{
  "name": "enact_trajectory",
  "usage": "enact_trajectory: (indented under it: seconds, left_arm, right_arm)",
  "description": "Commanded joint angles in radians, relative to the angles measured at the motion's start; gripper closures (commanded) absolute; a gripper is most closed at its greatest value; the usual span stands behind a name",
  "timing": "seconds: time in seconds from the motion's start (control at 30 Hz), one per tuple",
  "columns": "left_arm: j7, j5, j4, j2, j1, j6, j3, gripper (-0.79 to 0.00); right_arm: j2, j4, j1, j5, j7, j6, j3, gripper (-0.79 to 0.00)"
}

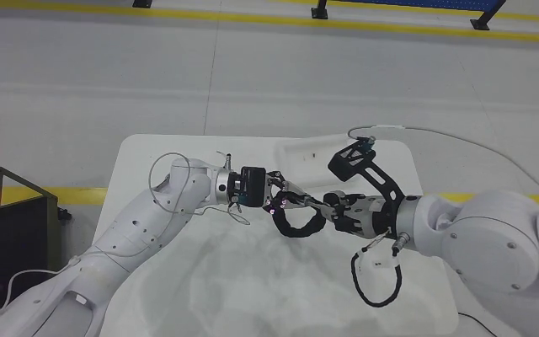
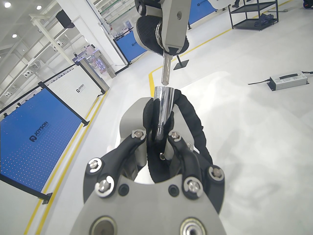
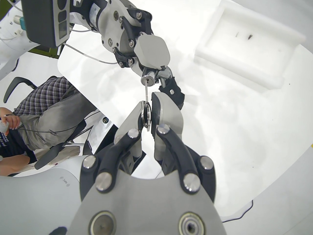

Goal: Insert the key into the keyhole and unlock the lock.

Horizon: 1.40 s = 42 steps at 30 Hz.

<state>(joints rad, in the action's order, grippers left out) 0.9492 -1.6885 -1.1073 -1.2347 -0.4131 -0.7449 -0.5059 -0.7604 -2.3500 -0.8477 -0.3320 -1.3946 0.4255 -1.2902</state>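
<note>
Two pincers meet in the air above the middle of the white counter (image 1: 253, 286), one carrying each half of the job. The left pincer (image 2: 160, 123) is closed narrow on the lock (image 2: 163, 108), its black padded fingers (image 2: 148, 116) pressing on either side of the chrome barrel, which points away from the wrist toward the other arm. The lock's black sleeved cable (image 2: 193, 121) curves out from beside the barrel and bends back under the pincer; from above it reads as a dark loop between the two wrists. The right pincer (image 3: 148, 106) is clamped on the head of the key (image 2: 166, 70), with the key ring (image 3: 146, 117) caught between its pads. The blade sticks straight out past the fingertips, roughly in line with the barrel. The keyhole (image 3: 147, 81) sits in the barrel's round end face, turned toward the key, and the tip of the blade is right at the slot. I cannot tell whether the tip has just entered or only touches the face. Nearly all of the blade is bare outside the lock. A shallow white foam tray (image 3: 249, 50) lies on the far part of the counter, well apart from both pincers.
</note>
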Motion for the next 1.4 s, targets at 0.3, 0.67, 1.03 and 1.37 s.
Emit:
enact_trajectory:
  seconds: [0.3, 0.67, 1.03, 1.37]
  left_arm:
    - [0.006, -0.02, -0.003, -0.005, -0.009, -0.017, -0.014, 0.0]
    - [0.007, -0.04, -0.001, -0.01, -0.013, -0.026, -0.026, 0.0]
    - [0.008, -0.055, -0.001, -0.014, -0.017, -0.031, -0.039, 0.0]
    - [0.009, -0.065, -0.001, -0.017, -0.02, -0.036, -0.049, 0.0]
  right_arm:
    - [0.03, 0.0, 0.019, -0.01, -0.003, -0.002, 0.033, 0.0]
    - [0.056, 0.002, 0.046, 0.029, 0.015, 0.015, 0.062, 0.0]
    - [0.077, 0.012, 0.089, 0.054, 0.028, 0.028, 0.11, 0.0]
    - [0.096, 0.027, 0.137, 0.053, 0.041, 0.041, 0.16, 0.0]
